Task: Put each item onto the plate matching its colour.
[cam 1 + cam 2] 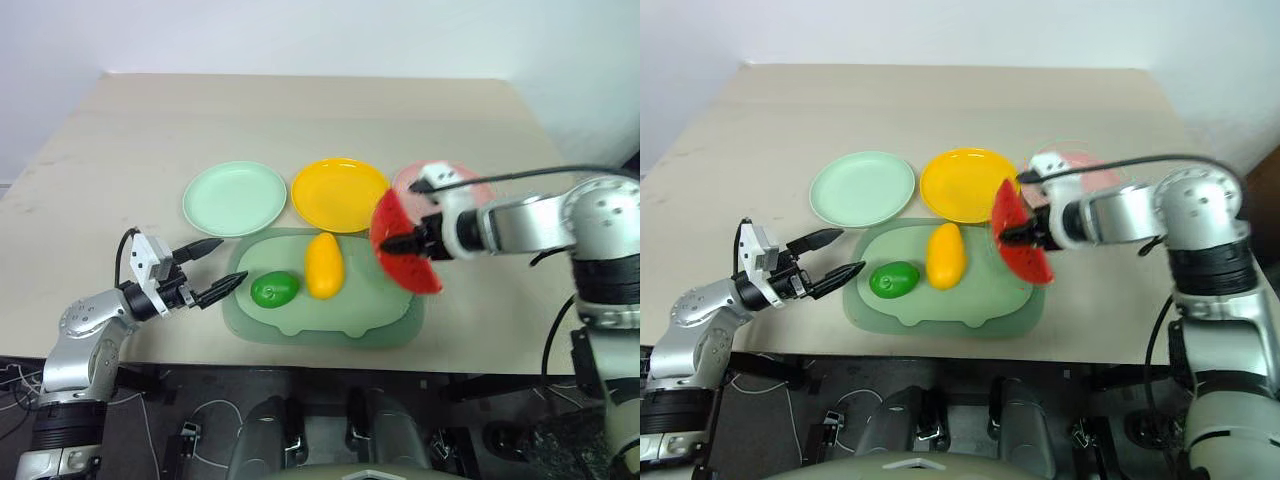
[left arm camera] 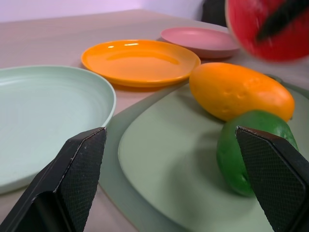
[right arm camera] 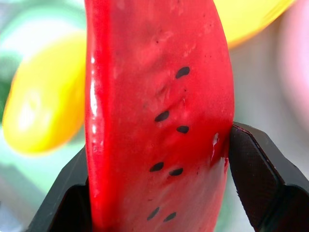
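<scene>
Between right end effector (image 3: 159, 159) fingers: watermelon wedge (image 3: 154, 106), seeds visible.

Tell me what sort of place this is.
Probably a robot test bench, not a kitchen: a bare beige table against a plain wall, toy fruit such as the mango, colour-sorting plates like the yellow plate, and cables on the floor beneath.

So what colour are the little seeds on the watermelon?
Black seeds on the red watermelon, clearest in the right wrist view.

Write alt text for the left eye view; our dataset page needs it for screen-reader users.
The right gripper holds a red watermelon wedge above the edge of a sage green mat, near the pink plate. A yellow mango and green fruit lie on the mat; the left gripper is open beside it.
</scene>
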You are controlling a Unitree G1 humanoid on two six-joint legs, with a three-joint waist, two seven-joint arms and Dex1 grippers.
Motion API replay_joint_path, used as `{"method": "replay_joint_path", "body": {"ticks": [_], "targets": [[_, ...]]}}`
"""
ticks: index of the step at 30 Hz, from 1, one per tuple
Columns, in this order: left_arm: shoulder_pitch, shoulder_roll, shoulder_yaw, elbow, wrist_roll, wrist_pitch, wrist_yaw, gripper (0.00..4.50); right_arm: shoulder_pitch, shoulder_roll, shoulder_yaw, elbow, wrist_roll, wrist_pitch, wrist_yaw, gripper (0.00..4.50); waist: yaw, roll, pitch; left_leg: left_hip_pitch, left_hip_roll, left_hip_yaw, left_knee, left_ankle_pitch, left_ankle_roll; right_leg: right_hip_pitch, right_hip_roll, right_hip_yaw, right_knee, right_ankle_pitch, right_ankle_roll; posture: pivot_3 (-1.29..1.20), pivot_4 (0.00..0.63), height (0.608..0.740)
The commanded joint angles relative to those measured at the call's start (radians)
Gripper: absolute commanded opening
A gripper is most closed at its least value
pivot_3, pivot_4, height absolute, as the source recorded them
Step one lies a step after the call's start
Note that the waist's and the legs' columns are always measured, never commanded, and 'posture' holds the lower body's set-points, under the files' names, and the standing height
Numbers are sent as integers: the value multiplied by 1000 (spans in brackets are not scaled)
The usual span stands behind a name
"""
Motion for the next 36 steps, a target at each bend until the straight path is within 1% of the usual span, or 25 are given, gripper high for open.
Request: {"method": "replay_joint_path", "body": {"ticks": [1, 2, 5, 8, 9, 14, 18, 22, 24, 26, 27, 29, 32, 36], "targets": [[-11, 15, 14, -34, -11, 7, 4, 4500, -37, -11, -49, 65, -156, -111, 128, 3062, -2, 0, 0, 0, 0, 0, 0, 0, 0, 0, 0, 0, 0, 0, 0, 0, 150, 696], [-9, 14, 15, -36, -12, 9, 4, 4500, -44, -6, -48, 104, -218, -164, 162, 3062, -3, 0, 0, 0, 0, 0, 0, 0, 0, 0, 0, 0, 0, 0, 0, 0, 150, 696], [-6, 14, 20, -38, -13, 11, 5, 4500, -91, 5, 19, 275, -416, -299, 294, 3062, -3, 0, 0, 0, 0, 1, 0, 0, 0, 0, 1, 0, 0, 0, 0, 0, 150, 696], [-3, 16, 24, -30, -12, 7, -3, 4500, -159, 52, 81, 502, -627, -511, 425, 3062, -5, 0, 0, 0, 0, 2, 0, 0, 0, -1, 1, 1, 0, 0, 0, 0, 150, 696], [1, 18, 26, -29, -13, 6, -5, 4500, -183, 66, 94, 577, -681, -555, 462, 3062, -5, 0, 0, 0, 0, 2, 0, 0, 0, -2, 1, 1, 1, 0, 0, 0, 150, 696], [12, 25, 38, -25, -15, -2, -13, 4500, -294, 136, 95, 916, -876, -695, 575, 3062, -7, 1, 0, 0, 1, 4, 0, 0, 0, -3, 2, 1, 2, 0, 0, 0, 150, 696], [27, 28, 42, -47, -18, 4, -6, 4500, -338, 173, 78, 1085, -984, -754, 617, 3062, -10, 1, 0, 0, 1, 4, 0, 1, -1, -3, 2, 1, 3, 0, 0, 0, 150, 696], [39, 32, 43, -71, -20, 14, 6, 4500, -364, 194, 43, 1152, -1051, -789, 648, 3062, -20, 1, 0, 0, 1, 4, 0, 1, -1, -4, 2, 2, 3, 0, 0, 0, 150, 696], [46, 35, 45, -88, -25, 23, 13, 4500, -376, 199, 30, 1163, -1081, -793, 666, 3797, -26, 1, 0, 0, 1, 4, 0, 1, -1, -3, 1, 2, 4, 0, 0, 0, 150, 696], [52, 37, 47, -97, -29, 29, 17, 4500, -383, 203, 23, 1164, -1111, -800, 681, 4378, -30, 1, 0, 0, 1, 4, 0, 1, -2, -4, 1, 2, 4, 0, 0, 0, 150, 696], [53, 40, 48, -99, -29, 31, 18, 4500, -384, 201, 28, 1158, -1134, -815, 684, 4447, -30, 1, 0, 0, 2, 4, 0, 1, -2, -4, 1, 2, 4, 0, 0, 0, 150, 696], [50, 47, 52, -97, -31, 39, 21, 4500, -392, 188, 36, 1137, -1177, -850, 687, 4447, -31, 2, 0, 0, 2, 4, 0, 1, -2, -4, 1, 2, 4, 0, 0, 0, 150, 696], [44, 50, 55, -91, -34, 41, 18, 4500, -415, 172, 20, 1110, -1203, -844, 723, 4447, -31, 3, 1, 0, 2, 4, 0, 1, -2, -5, 1, 2, 5, 0, 0, 0, 150, 696], [38, 48, 55, -65, -26, 28, 2, 4500, -418, 137, 23, 969, -1229, -793, 810, 4447, -31, 3, 1, 0, 2, 4, 0, 1, -2, -5, 1, 2, 5, 0, 0, 0, 150, 696]]}}
